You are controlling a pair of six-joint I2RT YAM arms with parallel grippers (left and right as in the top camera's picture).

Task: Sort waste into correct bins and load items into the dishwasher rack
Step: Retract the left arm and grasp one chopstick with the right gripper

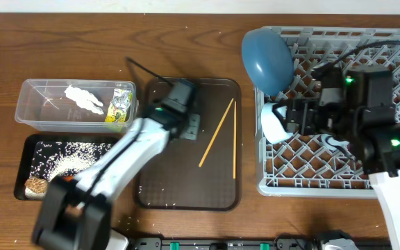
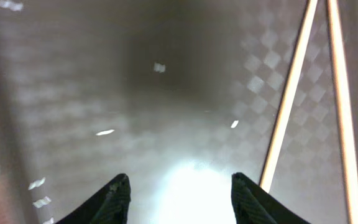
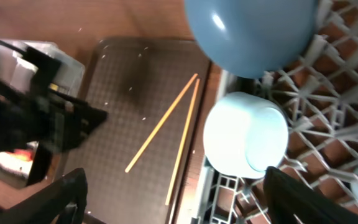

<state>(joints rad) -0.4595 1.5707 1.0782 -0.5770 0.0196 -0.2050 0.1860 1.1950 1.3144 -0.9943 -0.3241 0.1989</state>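
Two thin wooden chopsticks (image 1: 217, 132) lie on the dark brown serving tray (image 1: 186, 187); they also show in the left wrist view (image 2: 288, 112) and the right wrist view (image 3: 160, 124). My left gripper (image 1: 189, 126) (image 2: 180, 186) is open and empty, low over the tray just left of the chopsticks. The blue plate (image 1: 266, 59) (image 3: 250, 34) stands in the grey rack (image 1: 325, 177) (image 3: 340, 93), with the pale bowl (image 1: 275, 121) (image 3: 244, 140) below it. My right gripper (image 1: 294, 117) (image 3: 176, 199) is open and empty above the rack's left side, beside the bowl.
The clear tub (image 1: 40, 104) holds white tissue (image 1: 83, 98) and a yellow-green wrapper (image 1: 120, 107). The black tray (image 1: 26, 149) holds rice grains (image 1: 68, 156) and a brown lump (image 1: 35, 185). A small cup (image 1: 335, 144) is partly hidden under my right arm.
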